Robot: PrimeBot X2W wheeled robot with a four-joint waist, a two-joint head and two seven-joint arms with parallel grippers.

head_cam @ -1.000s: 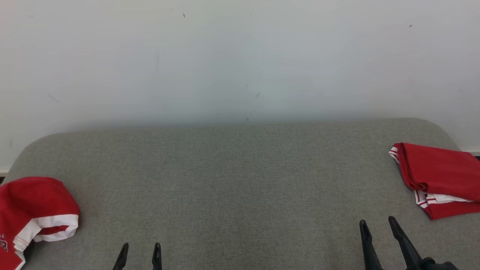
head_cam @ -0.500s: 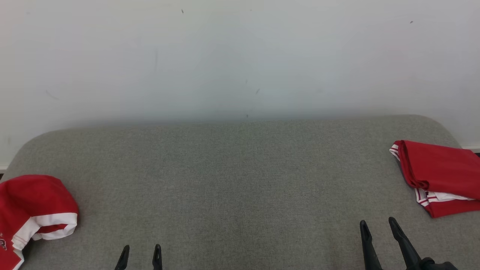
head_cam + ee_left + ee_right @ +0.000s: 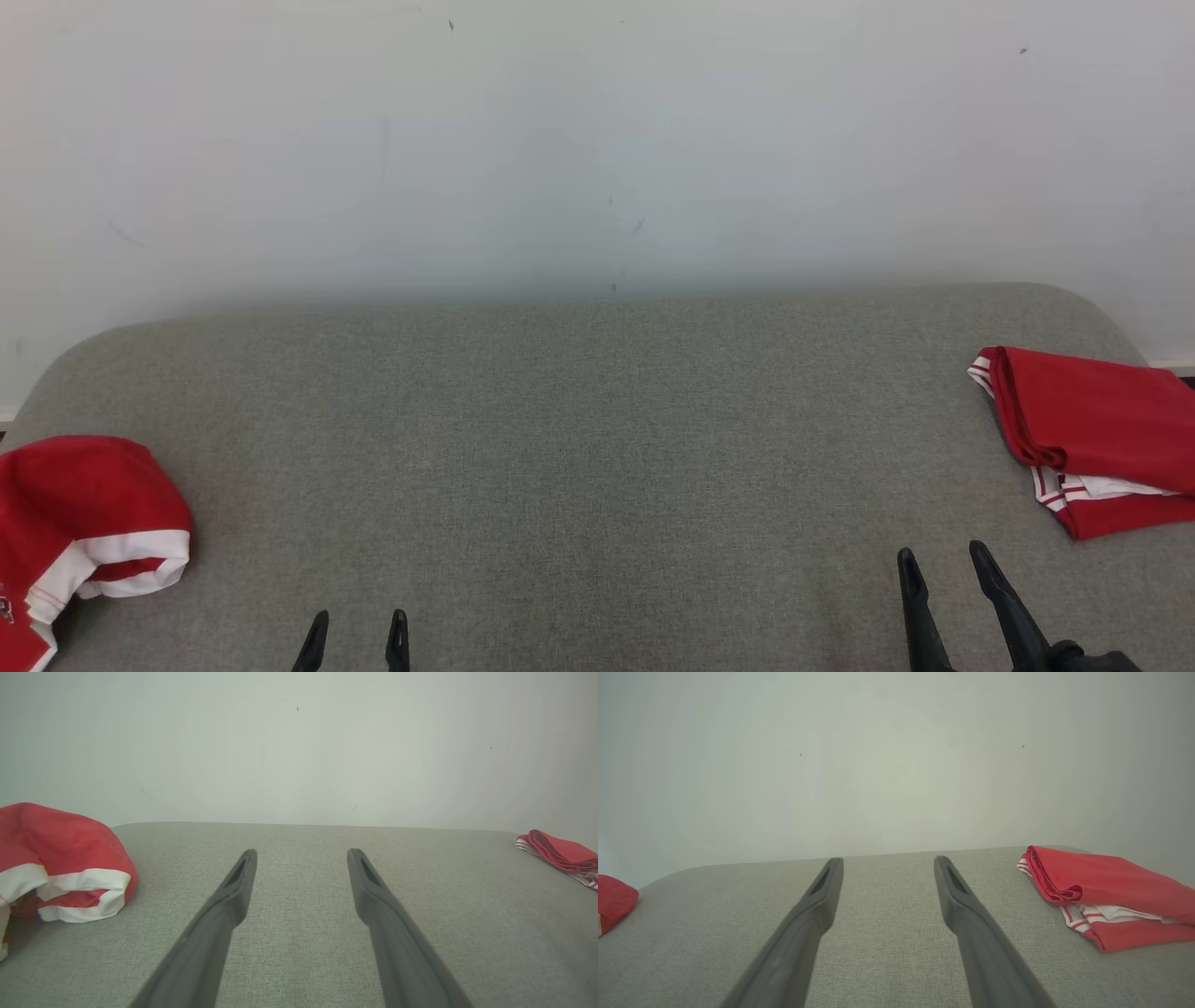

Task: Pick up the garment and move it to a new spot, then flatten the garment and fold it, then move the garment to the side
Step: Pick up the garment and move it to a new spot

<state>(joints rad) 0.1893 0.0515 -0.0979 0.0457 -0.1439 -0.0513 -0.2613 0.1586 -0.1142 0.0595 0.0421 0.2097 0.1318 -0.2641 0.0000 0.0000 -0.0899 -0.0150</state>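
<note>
Lying at three o'clock, folded red-and-white cloth garment [image 3: 1092, 420] runs ten-to-four, edge-cropped; left gripper [image 3: 359, 618], right gripper [image 3: 940, 551] gape empty.

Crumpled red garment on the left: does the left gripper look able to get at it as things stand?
Probably yes. The left gripper is open and empty, the crumpled red garment lies uncovered to its left, and only bare grey cushion lies between them.
</note>
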